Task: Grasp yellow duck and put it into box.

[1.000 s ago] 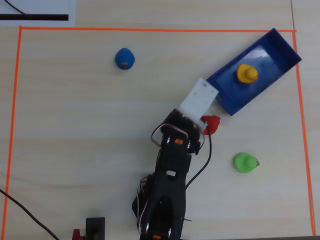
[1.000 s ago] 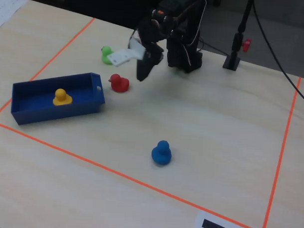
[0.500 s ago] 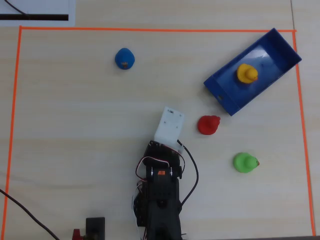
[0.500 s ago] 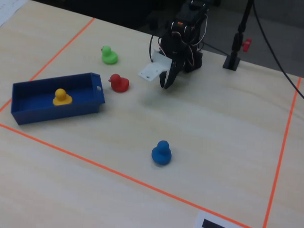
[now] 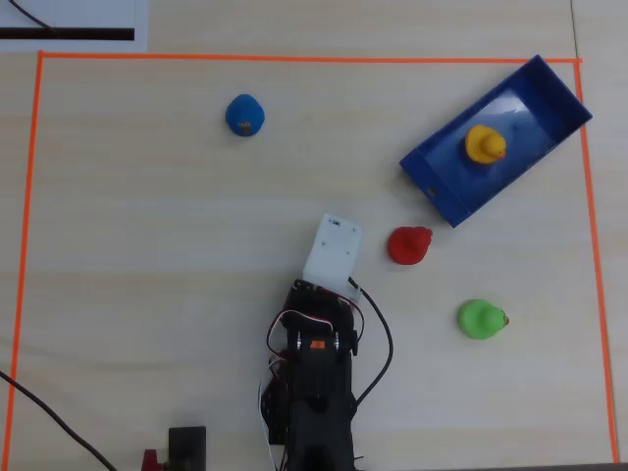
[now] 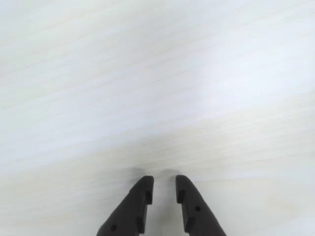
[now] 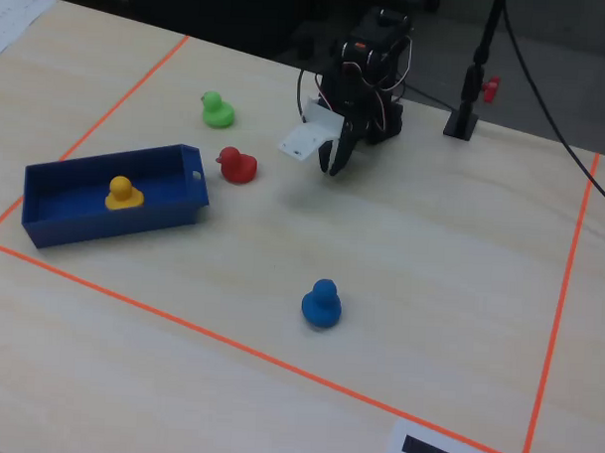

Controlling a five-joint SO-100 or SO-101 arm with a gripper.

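Already, you are looking at a scene where the duck [image 5: 484, 143] is sitting inside the box [image 5: 447, 195], near the middle of its glossy blue floor; in the fixed view the duck [image 7: 121, 192] is showing upright between the low walls of the box [image 7: 104, 225]. Your arm [image 5: 316, 383] is folding back close to its base, well apart from the box. The end effector [image 6: 164, 188] is hanging just above bare worktop [image 6: 147, 73], its two dark fingers nearly pressed together with only a narrow slit between them, and it is pinching nothing. In the fixed view the end effector [image 7: 333, 166] is pointing down beside a white plate on the wrist.

Three other ducks are resting on the worktop inside the orange tape [image 5: 294, 58]: a red duck [image 5: 408, 245] near the box's open corner, a green duck [image 5: 480, 319] beyond it, and a blue duck [image 5: 244, 115] far off on the other side.

Judging by this, the placing step is looking finished. Your next move is likely calling only for parking the arm, keeping clear of the red duck.
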